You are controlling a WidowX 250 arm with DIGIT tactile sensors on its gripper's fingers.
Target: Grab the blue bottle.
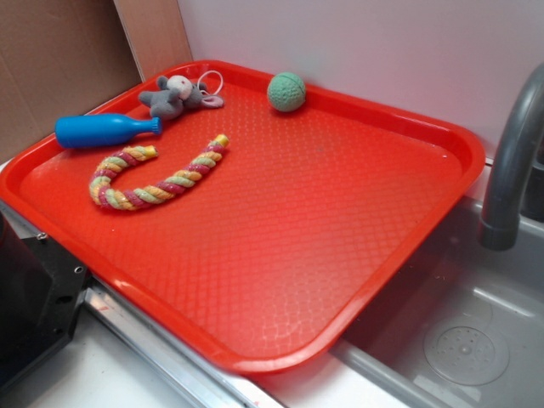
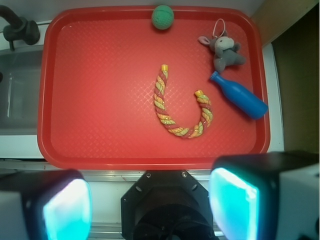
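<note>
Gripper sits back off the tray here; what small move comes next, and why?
Probably travel toward the blue bottle. The gripper looks open and holds nothing, short of the red tray, while the bottle lies on its side by the tray's edge, neck toward the grey plush toy.

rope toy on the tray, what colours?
The rope toy is twisted pink, yellow and pale green strands with yellow ends; clearest in the wrist view.

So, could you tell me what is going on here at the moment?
Nothing is being handled yet. The pincer hangs open above the near edge of the red tray, holding nothing. The blue bottle lies on its side at the tray's edge, its neck pointing at the grey plush. A curved rope toy lies beside the bottle, and a green ball sits at the far rim.
</note>
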